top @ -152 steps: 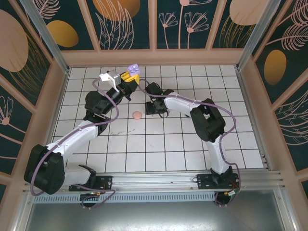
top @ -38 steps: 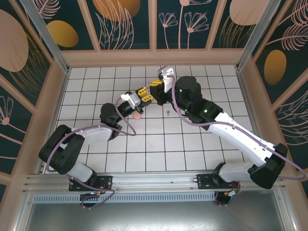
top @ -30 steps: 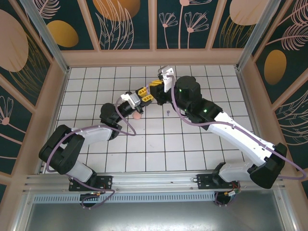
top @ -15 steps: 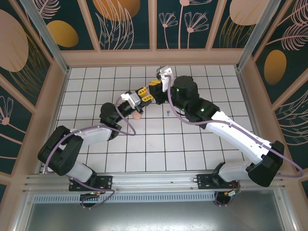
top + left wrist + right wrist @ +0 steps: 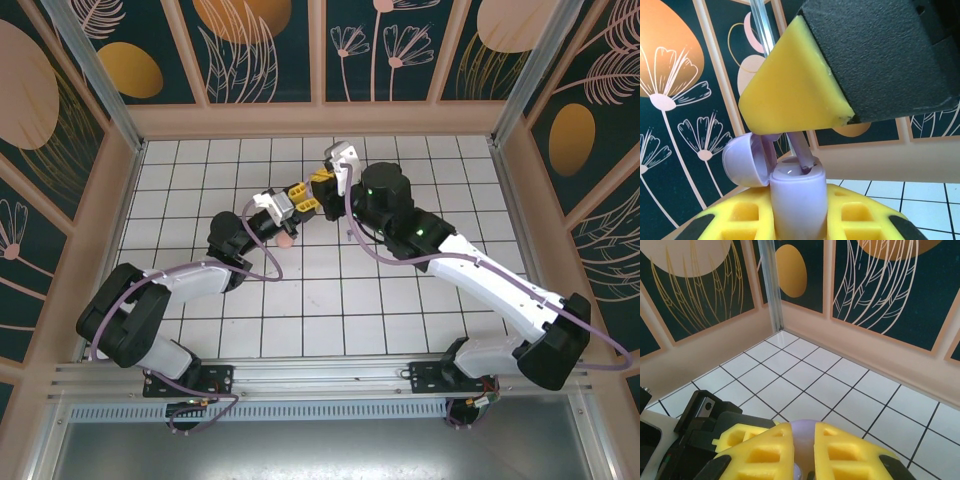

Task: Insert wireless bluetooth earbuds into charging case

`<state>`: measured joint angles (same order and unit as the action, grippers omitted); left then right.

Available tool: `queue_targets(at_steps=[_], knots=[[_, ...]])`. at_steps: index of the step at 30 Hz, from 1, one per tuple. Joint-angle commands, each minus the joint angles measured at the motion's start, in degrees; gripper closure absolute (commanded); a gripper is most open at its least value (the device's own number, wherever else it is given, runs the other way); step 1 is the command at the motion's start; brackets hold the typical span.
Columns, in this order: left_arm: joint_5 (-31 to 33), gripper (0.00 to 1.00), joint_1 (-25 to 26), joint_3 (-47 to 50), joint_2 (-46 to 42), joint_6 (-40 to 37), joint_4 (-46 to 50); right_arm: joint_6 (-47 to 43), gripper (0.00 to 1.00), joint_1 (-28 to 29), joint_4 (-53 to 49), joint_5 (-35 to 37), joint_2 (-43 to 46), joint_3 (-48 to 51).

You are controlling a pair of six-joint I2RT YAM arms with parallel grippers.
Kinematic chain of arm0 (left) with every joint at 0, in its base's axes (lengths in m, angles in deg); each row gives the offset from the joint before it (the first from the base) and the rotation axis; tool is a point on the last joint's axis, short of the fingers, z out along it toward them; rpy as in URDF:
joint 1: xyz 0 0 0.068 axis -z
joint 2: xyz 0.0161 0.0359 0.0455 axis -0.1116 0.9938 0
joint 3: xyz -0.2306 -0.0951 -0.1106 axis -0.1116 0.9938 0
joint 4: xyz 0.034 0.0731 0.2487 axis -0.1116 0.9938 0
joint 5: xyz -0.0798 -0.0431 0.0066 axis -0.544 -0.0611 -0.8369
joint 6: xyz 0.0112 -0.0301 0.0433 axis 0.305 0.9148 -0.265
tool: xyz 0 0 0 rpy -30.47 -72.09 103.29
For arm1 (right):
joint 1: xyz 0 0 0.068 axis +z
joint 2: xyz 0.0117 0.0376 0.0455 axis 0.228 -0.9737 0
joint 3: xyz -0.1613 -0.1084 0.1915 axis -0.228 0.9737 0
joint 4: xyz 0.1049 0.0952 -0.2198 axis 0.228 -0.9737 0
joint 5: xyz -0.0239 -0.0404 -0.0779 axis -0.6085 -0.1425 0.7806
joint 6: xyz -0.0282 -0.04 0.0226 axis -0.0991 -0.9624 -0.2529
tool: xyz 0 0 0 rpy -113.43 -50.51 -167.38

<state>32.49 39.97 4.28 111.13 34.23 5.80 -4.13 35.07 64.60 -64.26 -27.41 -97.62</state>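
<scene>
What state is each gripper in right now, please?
Left gripper: shut on the small lilac plastic charging case, which is open.
Right gripper: shut on the tiny lilac stemmed earbud, its tip in the case.

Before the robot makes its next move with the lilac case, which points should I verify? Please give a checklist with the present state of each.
1. Left gripper grips the case: ok.
2. Lid open and swung aside: ok.
3. Right gripper shut on the earbud: ok.
4. Earbud stem points down into the case opening: ok.
5. Earbud fully seated: cannot tell, the right finger hides its head.
</scene>
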Motion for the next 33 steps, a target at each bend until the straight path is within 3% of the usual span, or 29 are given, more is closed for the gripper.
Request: queue_targets(at_steps=[1,12,16,22,28,33], knots=[[-1.6,1.0,0.5,-2.3,-2.7,0.6,-4.2,-3.2,0.86,1.1,-2.4,-0.8,0.3,1.8],[-1.2,1.0,0.4,-3.0,-2.6,0.8,-3.1,-4.5,0.87,2.3,-5.5,-5.0,-1.5,0.2],[-1.1,1.0,0.5,-3.0,-2.5,1.2,-2.6,-4.7,0.82,2.7,-6.6,-4.0,-2.4,-1.0],[-0.6,1.0,0.4,-2.5,-2.3,1.4,-2.4,-2.1,0.59,2.7,-6.8,0.3,-2.5,-4.1],[-0.3,1.0,0.4,-2.0,-1.8,1.7,-2.7,0.8,0.42,2.6,-7.2,3.3,-2.3,-7.8],[0.0,1.0,0.4,-1.5,-1.7,1.9,-3.3,4.2,0.34,1.9,-7.4,5.3,-0.9,-10.2]])
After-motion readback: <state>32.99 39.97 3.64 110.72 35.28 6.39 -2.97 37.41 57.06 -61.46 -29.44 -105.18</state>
